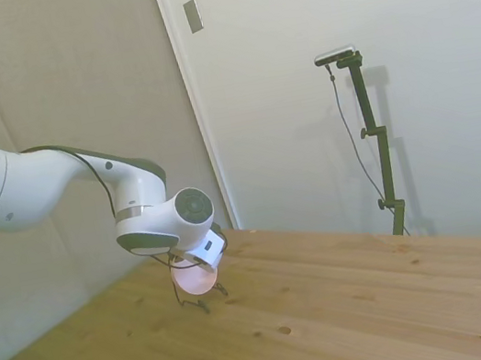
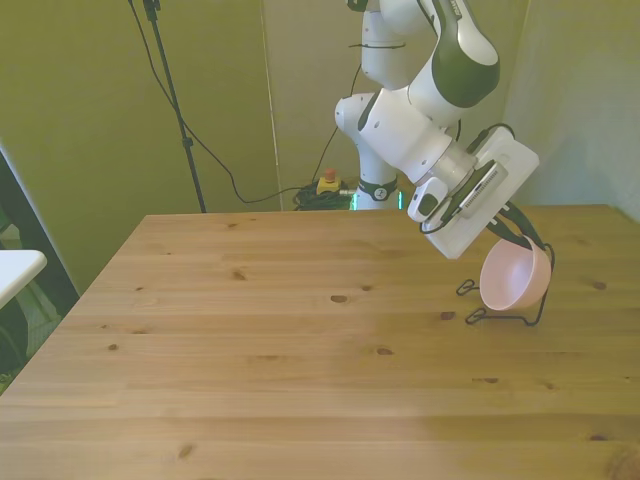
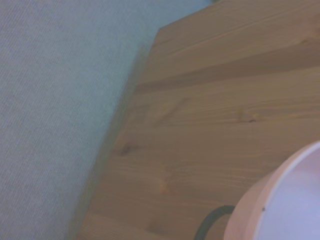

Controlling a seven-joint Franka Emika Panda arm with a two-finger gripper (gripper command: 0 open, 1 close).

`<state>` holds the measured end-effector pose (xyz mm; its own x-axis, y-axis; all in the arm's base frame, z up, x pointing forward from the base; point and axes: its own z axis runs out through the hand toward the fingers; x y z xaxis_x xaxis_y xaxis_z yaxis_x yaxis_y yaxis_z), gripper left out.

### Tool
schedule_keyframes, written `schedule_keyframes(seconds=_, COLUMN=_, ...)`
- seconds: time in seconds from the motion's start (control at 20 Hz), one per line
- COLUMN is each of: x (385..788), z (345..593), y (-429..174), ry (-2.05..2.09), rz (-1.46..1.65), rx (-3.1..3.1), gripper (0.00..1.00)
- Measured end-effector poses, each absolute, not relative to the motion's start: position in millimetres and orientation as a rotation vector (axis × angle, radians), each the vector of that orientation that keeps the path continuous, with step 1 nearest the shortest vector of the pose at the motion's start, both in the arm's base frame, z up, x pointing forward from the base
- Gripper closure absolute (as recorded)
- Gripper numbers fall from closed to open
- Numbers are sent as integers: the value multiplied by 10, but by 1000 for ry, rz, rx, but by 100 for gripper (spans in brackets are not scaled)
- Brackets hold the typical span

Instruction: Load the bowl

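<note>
From the side, the tool carries the pink bowl tilted over the wire rack on the surface. Front view: its rim could catch a wire and tip the rack. Wrist view: only bowl edge.

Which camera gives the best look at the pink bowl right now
The front view: the bowl shows almost whole, tilted against the wire rack. The side view has it small and half hidden under the wrist; the wrist view catches only a blurred rim.
</note>
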<state>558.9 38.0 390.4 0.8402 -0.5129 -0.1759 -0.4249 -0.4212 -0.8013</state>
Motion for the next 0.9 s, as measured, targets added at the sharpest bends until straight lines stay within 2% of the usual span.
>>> schedule_keyframes(seconds=0.3, x=5594, z=3837, y=393, ry=687, rz=-107, rx=-2074, gripper=100)
schedule_keyframes(seconds=0.35, x=5595, z=3834, y=396, ry=686, rz=-106, rx=-2075, gripper=0)
schedule_keyframes(seconds=0.9, x=5590, z=3777, y=423, ry=680, rz=-80, rx=-2074, gripper=0)
